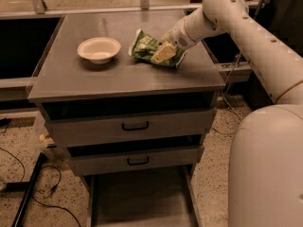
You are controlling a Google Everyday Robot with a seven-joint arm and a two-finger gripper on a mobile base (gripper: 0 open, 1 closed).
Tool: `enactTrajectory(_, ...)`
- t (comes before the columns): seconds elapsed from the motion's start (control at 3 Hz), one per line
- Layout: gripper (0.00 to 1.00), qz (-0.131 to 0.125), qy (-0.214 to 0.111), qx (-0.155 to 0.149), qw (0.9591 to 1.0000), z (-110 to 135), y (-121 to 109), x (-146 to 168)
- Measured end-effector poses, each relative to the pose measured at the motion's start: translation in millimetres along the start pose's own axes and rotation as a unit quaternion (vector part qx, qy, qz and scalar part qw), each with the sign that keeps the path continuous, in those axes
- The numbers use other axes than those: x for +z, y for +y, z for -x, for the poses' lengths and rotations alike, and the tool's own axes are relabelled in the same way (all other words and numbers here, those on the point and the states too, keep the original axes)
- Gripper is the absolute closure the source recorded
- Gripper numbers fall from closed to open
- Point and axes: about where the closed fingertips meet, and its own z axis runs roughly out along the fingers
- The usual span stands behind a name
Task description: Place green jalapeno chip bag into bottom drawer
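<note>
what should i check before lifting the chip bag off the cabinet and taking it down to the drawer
1. Gripper at the small crinkled green jalapeno chip bag: ok, it sits on the bag's right part.
2. Firm hold on the bag: cannot tell.
3. Bag lying on the flat grey cabinet top, not yet lifted: ok.
4. Round white bowl apart from the bag, on its left: ok.
5. Wide grey bottom drawer pulled out, floor showing: ok.
6. Arm's way down past the cabinet front: cannot tell.
</note>
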Motion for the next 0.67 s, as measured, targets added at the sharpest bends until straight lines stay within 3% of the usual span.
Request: enactTrajectory(0.67, 0.89, 0.0, 0.0, 0.0, 1.0, 0.0, 0.1, 0.1)
